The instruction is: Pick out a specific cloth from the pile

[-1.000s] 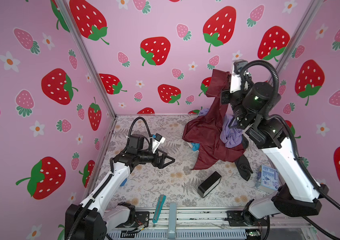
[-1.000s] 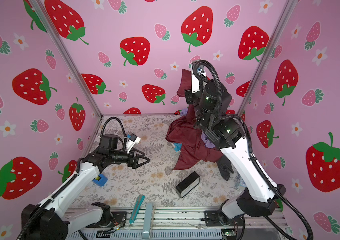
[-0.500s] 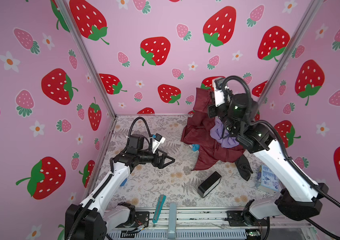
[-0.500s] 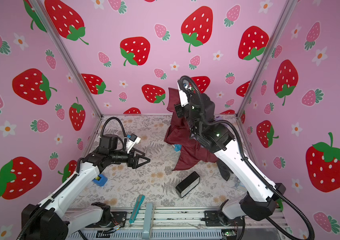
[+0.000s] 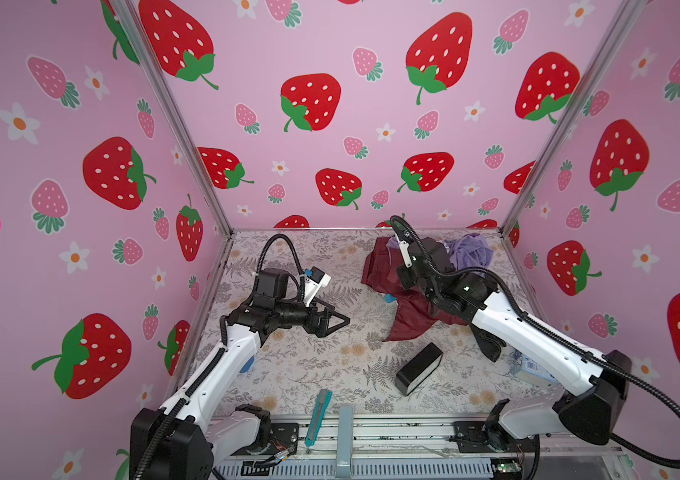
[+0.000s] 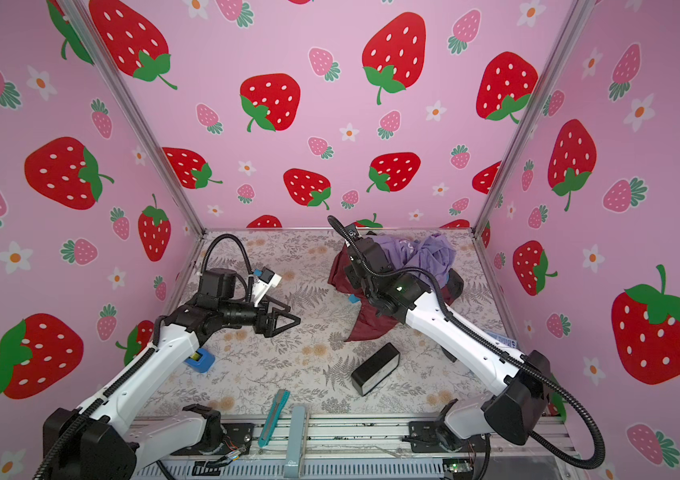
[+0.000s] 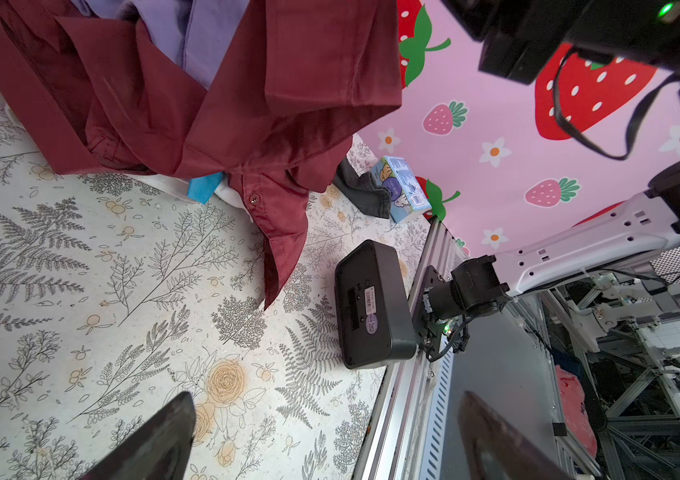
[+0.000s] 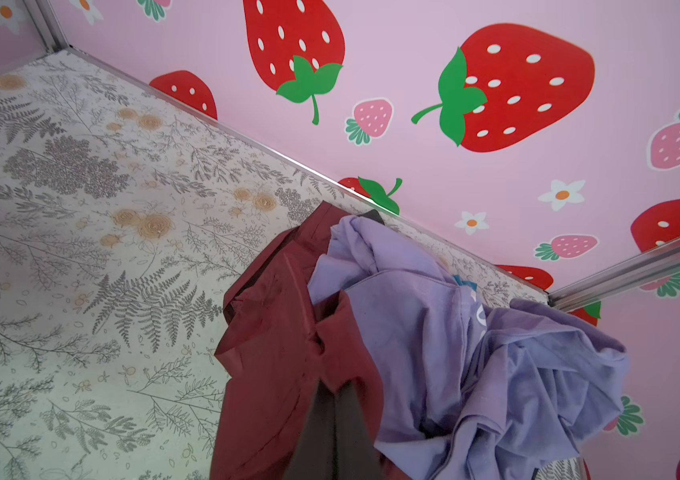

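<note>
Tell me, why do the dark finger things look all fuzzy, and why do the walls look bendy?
In the left wrist view the left gripper's fingers sit very near the lens, so they blur, while the maroon cloth is sharp. In the right wrist view the right gripper is a dark smear against that cloth. In both top views the metal posts slant but look straight, not bent.

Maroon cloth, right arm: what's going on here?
The right gripper is shut on the maroon cloth, holding it low over the pile at the back right of the table. Lavender fabric is bunched against the maroon in the right wrist view, so the cloth is not yet clear of the pile. The left gripper hangs open over the mat, touching nothing. A black box lies near the front.
</note>
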Action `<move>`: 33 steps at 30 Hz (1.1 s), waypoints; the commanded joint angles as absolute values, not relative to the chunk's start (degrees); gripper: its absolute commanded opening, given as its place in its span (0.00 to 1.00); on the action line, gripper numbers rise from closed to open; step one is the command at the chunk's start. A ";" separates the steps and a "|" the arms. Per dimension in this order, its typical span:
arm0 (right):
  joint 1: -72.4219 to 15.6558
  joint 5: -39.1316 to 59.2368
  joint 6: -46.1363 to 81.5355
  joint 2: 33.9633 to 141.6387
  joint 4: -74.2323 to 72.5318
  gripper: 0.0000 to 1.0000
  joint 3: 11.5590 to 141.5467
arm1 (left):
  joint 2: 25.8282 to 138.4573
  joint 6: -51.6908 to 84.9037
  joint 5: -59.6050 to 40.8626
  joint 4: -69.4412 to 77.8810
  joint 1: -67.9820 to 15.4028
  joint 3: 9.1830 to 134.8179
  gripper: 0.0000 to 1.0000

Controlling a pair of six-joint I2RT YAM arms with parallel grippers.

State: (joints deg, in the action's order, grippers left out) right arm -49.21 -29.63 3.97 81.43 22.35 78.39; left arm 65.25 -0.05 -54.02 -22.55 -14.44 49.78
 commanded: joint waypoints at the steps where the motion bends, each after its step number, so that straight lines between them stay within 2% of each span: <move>1: -47.83 -30.41 5.16 84.30 22.64 0.00 78.73 | 64.98 -0.98 -54.83 -22.58 -14.76 51.33 0.99; 6: -47.52 -30.64 8.39 86.64 27.72 0.00 78.22 | 64.46 -1.40 -54.71 -22.76 -14.72 51.21 0.99; 17: -47.21 -30.64 17.96 77.33 32.10 0.00 61.60 | 65.38 -1.49 -54.68 -22.85 -14.70 51.26 0.99; 25: -44.14 -28.15 20.65 74.92 28.73 0.00 52.25 | 64.87 -1.23 -54.66 -22.76 -15.20 51.29 0.99; 28: -42.70 -27.84 20.40 75.39 27.36 0.29 50.54 | 64.75 -1.25 -54.67 -22.67 -15.28 51.24 0.99; 29: -42.12 -27.22 20.16 75.53 26.83 0.42 50.01 | 64.77 -1.23 -54.67 -22.65 -15.28 51.25 0.99; 30: -41.60 -26.86 20.04 75.52 26.32 0.59 49.49 | 64.78 -1.25 -54.67 -22.63 -15.24 51.30 0.99; 33: -39.96 -26.21 20.04 75.06 24.95 0.92 47.98 | 65.04 -1.26 -54.69 -22.68 -15.25 51.37 0.99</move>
